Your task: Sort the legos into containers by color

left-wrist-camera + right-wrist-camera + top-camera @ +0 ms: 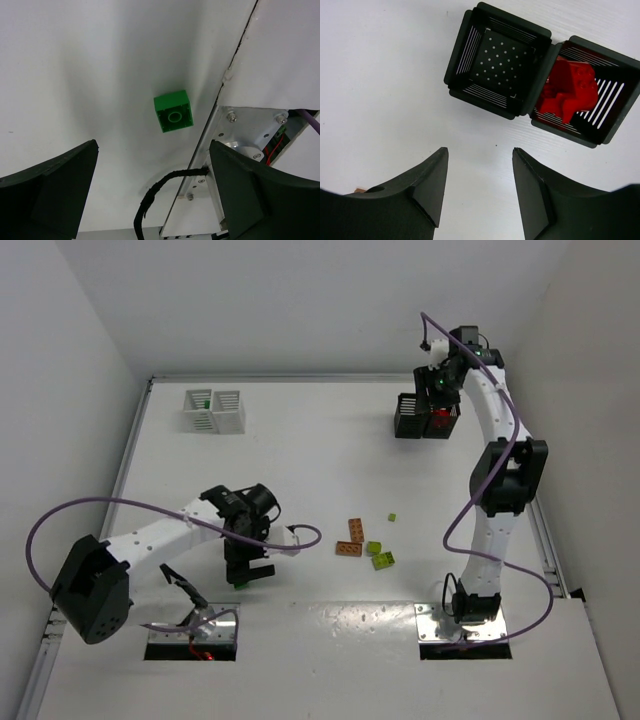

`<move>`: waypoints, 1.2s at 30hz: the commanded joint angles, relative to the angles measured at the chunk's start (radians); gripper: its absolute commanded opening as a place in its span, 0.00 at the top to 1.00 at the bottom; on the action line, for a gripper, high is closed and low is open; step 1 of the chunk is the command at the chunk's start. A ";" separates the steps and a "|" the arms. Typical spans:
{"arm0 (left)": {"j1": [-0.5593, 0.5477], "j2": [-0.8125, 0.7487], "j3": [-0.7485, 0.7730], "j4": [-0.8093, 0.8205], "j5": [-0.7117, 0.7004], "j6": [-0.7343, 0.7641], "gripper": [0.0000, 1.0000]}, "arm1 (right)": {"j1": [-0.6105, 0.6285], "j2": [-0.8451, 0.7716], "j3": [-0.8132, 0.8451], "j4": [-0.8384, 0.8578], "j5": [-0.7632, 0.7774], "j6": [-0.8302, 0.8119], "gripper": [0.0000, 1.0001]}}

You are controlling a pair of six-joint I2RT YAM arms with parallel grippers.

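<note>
White worktop, near-left edge: a green brick [173,111] lies loose below the spread left fingers [60,185]. The pick is still to come; next, lower, pinch, and carry it to the white bins [230,415] far-left. Right fingers [420,195], spread and empty, hover over the black bins [495,30] far-right.

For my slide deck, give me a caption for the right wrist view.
Open right gripper above paired black bins, one empty, the other holding red legos.

The left bin pair [228,412] and right bin pair [408,418] stand far back, with loose bricks [356,531] lying nearer, between them.
</note>
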 commanded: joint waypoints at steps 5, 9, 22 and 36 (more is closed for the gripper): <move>-0.077 0.089 -0.001 0.024 -0.061 -0.103 0.00 | -0.003 -0.068 -0.012 0.012 -0.016 0.019 0.45; -0.097 0.137 -0.001 0.024 -0.087 -0.142 0.00 | -0.003 -0.068 -0.012 0.012 -0.005 0.010 0.45; -0.238 0.223 -0.001 0.034 -0.190 -0.238 0.00 | -0.003 -0.068 -0.041 0.030 0.004 0.010 0.45; -0.278 0.296 -0.001 0.057 -0.299 -0.321 0.21 | -0.003 -0.068 -0.059 0.048 0.004 0.010 0.45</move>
